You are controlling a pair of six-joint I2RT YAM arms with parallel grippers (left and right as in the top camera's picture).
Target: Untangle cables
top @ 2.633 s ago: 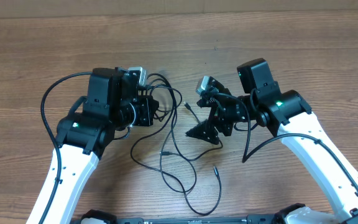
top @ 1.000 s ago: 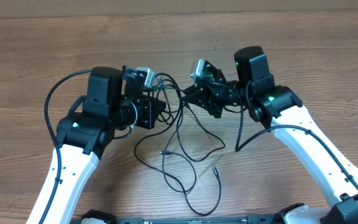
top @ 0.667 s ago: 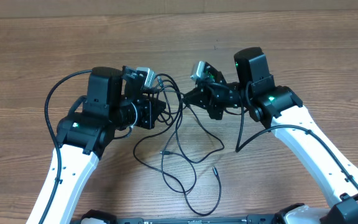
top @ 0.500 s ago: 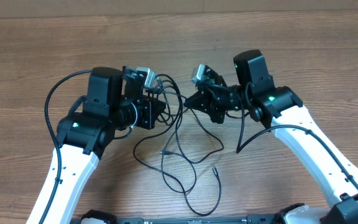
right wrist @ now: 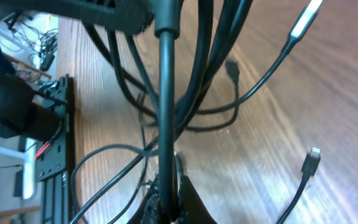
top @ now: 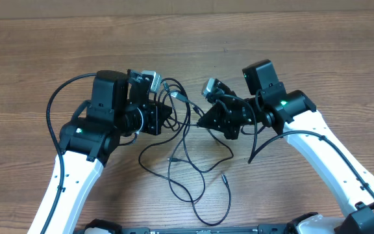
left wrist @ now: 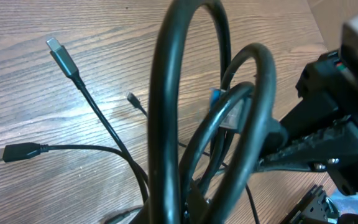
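Left fingers (top: 166,114) and right fingers (top: 205,122) each clamp thin black plug-tipped cables (top: 187,130) at frame centre; they should separate slowly, sideways.

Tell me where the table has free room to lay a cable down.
Free: the far strip of table beyond the left arm and right arm, and the patches outside each arm. Crowded: the middle between the arms, where the cables loop down to the near edge.

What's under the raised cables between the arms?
Bare wooden table, with slack loops of the cables and a plug lying on it. Anything beneath the left arm and right arm is covered.
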